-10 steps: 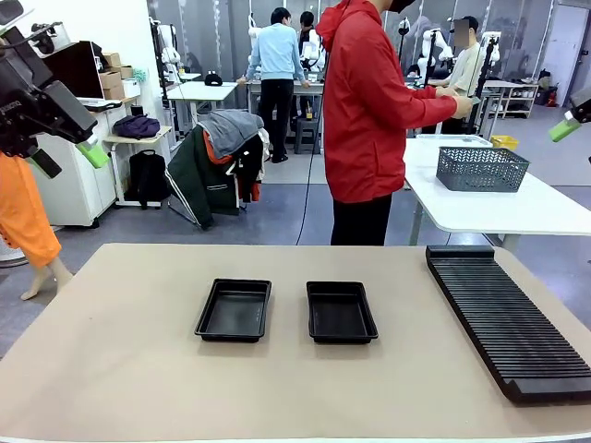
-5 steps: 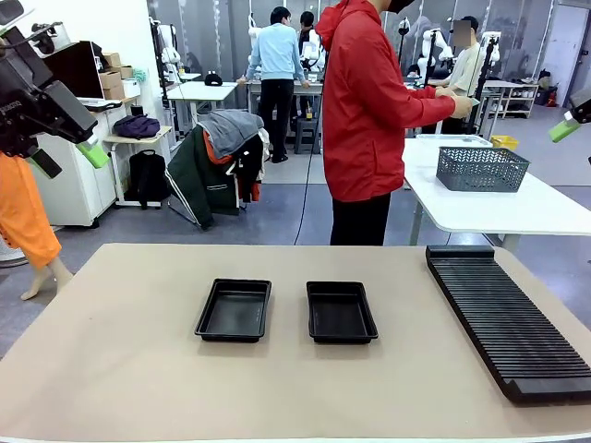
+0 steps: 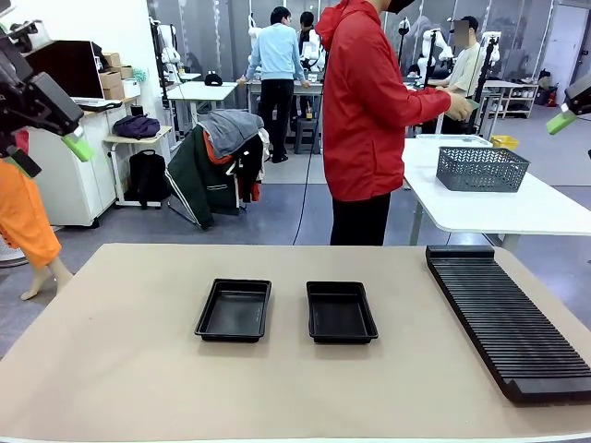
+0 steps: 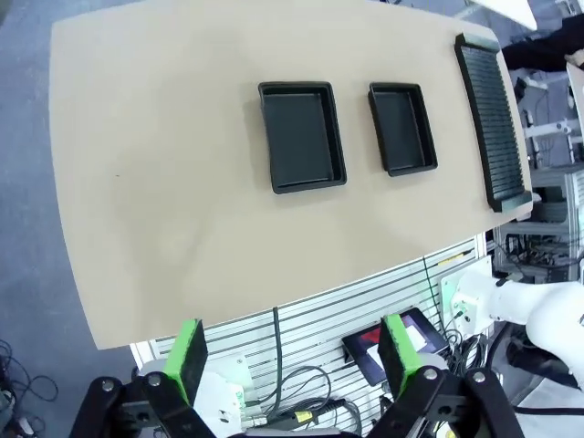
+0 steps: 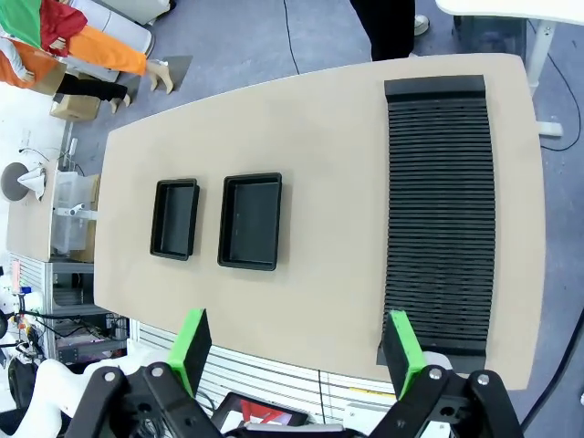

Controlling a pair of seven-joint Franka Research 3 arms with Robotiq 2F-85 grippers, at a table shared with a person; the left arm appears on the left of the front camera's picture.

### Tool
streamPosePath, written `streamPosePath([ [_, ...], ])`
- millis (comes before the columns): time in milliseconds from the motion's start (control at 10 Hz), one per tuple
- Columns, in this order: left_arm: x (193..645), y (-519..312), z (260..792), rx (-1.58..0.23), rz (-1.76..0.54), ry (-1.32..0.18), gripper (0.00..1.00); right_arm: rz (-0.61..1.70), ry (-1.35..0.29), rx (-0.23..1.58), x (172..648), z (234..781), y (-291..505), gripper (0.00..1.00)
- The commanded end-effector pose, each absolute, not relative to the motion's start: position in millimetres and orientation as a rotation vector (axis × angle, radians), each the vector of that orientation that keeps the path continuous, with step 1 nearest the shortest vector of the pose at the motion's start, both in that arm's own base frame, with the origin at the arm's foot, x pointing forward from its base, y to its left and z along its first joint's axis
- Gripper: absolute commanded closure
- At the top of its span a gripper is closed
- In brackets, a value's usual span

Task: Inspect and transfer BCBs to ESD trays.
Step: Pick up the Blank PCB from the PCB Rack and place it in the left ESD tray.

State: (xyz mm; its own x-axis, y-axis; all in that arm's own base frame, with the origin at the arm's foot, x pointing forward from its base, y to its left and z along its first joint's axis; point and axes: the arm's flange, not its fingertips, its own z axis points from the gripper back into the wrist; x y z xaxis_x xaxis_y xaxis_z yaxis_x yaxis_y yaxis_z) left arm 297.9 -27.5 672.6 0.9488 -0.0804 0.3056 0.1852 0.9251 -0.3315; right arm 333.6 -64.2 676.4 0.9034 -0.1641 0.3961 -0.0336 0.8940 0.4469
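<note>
Two empty ESD trays (image 4: 301, 137) lie on the bench (image 4: 164, 182) far beneath our left claw (image 4: 294, 351), spread wide; our right claw (image 5: 297, 347), spread and high, overlooks the rack (image 5: 443, 210); frontally we see a person (image 3: 369, 111) beyond.

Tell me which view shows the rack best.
Right wrist view: the rack lies whole, seen from above, slots plain. The front view shows it at a low slant, its right side clipped by the picture's edge. The left wrist view shows it whole but small and narrow, far to one side.
</note>
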Motion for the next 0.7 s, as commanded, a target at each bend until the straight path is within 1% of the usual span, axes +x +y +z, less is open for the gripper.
streamPosePath([
  [0, 291, -27, 686, -0.363, -0.085, -0.297, 0.0, -0.063, -0.44, 0.47, 332, 671, -67, 0.0],
  [300, 292, -34, 707, -0.311, -0.085, -0.337, 0.0, -0.063, -0.44, 0.47, 332, 671, -67, 0.0],
  [600, 302, -38, 717, -0.273, -0.096, -0.315, 0.0, -0.063, -0.44, 0.47, 332, 671, -67, 0.0],
])
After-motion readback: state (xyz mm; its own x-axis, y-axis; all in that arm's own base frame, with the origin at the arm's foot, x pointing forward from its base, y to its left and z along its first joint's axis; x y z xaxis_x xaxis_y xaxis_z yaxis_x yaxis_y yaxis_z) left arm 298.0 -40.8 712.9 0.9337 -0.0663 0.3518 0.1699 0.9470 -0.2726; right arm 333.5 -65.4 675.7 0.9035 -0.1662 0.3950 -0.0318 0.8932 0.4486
